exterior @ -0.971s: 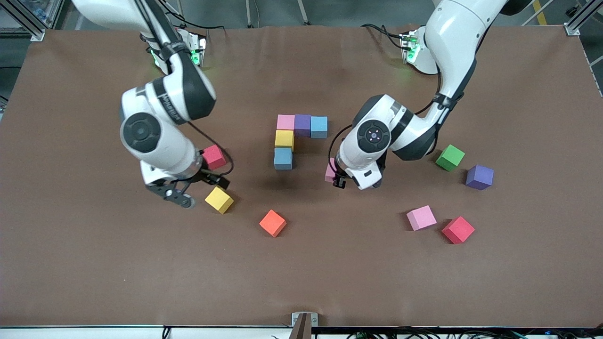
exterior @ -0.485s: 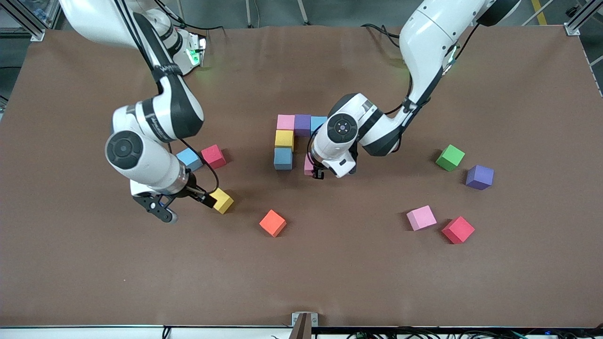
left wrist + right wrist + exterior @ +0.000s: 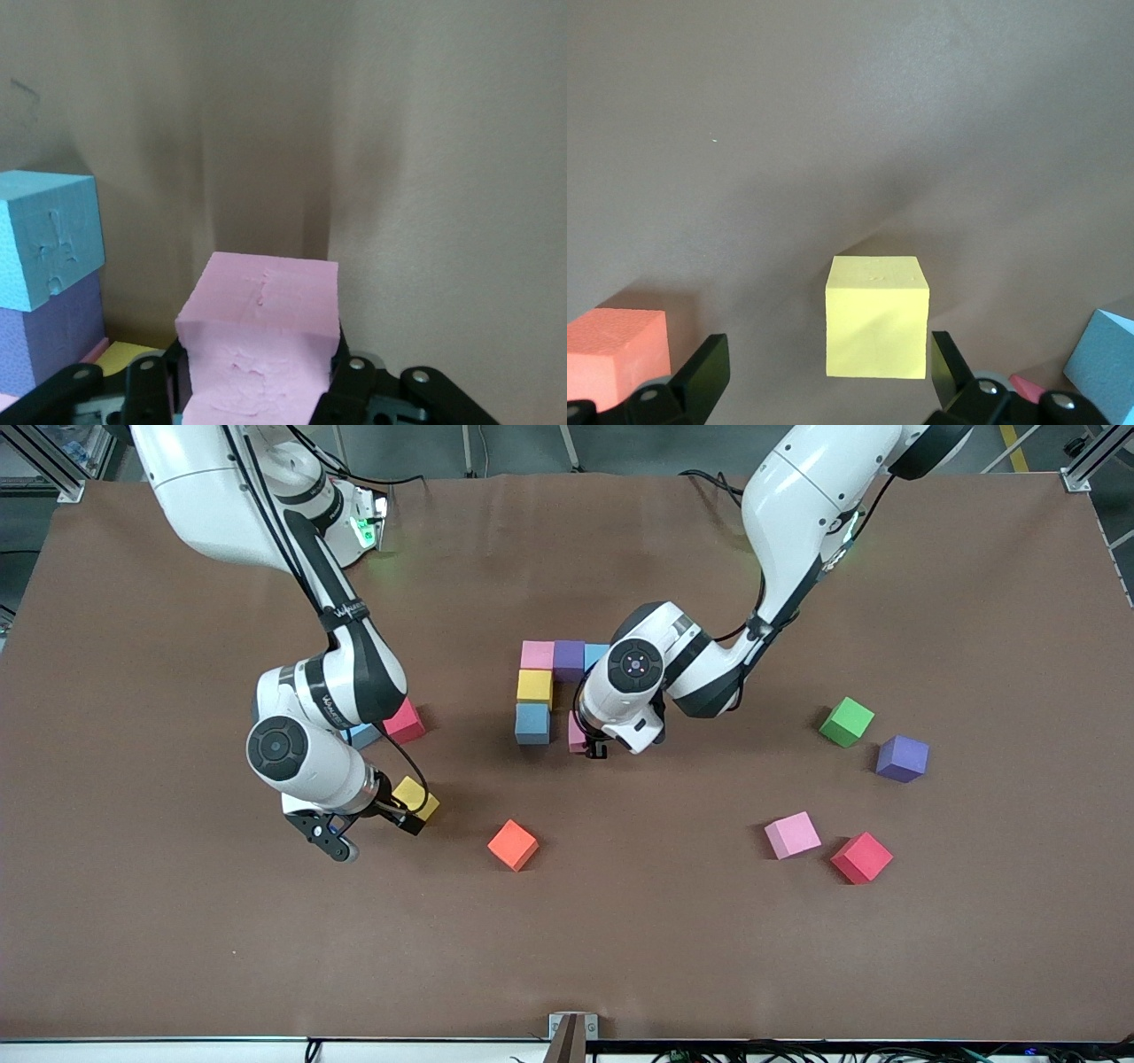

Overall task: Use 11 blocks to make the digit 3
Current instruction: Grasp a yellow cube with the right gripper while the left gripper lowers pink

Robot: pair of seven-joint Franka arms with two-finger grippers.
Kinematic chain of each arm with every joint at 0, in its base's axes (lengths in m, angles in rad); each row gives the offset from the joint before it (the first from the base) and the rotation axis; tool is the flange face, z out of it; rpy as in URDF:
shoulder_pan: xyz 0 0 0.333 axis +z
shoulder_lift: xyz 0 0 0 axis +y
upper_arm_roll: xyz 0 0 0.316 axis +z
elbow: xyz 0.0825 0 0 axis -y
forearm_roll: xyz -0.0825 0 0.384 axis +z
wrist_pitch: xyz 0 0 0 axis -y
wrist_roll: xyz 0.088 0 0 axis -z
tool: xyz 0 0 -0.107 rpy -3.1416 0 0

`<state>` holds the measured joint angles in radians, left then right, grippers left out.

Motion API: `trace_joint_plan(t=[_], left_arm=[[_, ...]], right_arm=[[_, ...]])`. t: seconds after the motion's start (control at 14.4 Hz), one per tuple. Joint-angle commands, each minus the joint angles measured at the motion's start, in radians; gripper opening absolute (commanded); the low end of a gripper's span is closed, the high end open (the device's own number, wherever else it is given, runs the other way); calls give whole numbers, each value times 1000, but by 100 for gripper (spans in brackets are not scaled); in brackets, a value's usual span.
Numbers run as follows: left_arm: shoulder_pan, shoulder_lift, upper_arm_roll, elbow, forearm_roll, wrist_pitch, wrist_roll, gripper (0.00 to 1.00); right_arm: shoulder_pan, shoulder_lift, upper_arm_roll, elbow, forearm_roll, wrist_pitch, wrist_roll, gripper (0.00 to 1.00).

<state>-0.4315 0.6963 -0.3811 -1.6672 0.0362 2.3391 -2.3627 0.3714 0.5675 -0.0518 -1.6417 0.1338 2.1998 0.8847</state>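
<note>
Front view. Left arm: reaches from its base down to mid-table, wrist bent low; left gripper pinches a pink block just beside the blue block at the near end of the partial figure. Figure so far: pink, purple and blue cubes in a row, with a yellow cube and the blue one continuing toward the camera from the pink. Right arm: elbow folded, forearm band with lettering too small to read; right gripper spread wide, hovering above a loose yellow block.

Left wrist view. Pink block clamped between both fingers; the blue cube and the purple cube show at the edge.

Right wrist view. Fingers spread, the yellow block standing between them, a gap showing on each side. Orange cube at one edge, a blue corner at the other.
</note>
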Motion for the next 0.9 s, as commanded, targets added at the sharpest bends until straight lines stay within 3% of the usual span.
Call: trace_joint_plan(t=[0.0, 0.28, 0.83], left_arm=[[4, 0, 2, -51, 7, 74, -24, 30], [-4, -3, 2, -72, 7, 144, -73, 30], [-39, -3, 7, -89, 10, 166, -66, 31]], right_arm=[[-5, 15, 7, -4, 10, 17, 2, 100], [1, 19, 7, -49, 9, 60, -27, 100], [15, 43, 9, -90, 4, 90, -59, 100]])
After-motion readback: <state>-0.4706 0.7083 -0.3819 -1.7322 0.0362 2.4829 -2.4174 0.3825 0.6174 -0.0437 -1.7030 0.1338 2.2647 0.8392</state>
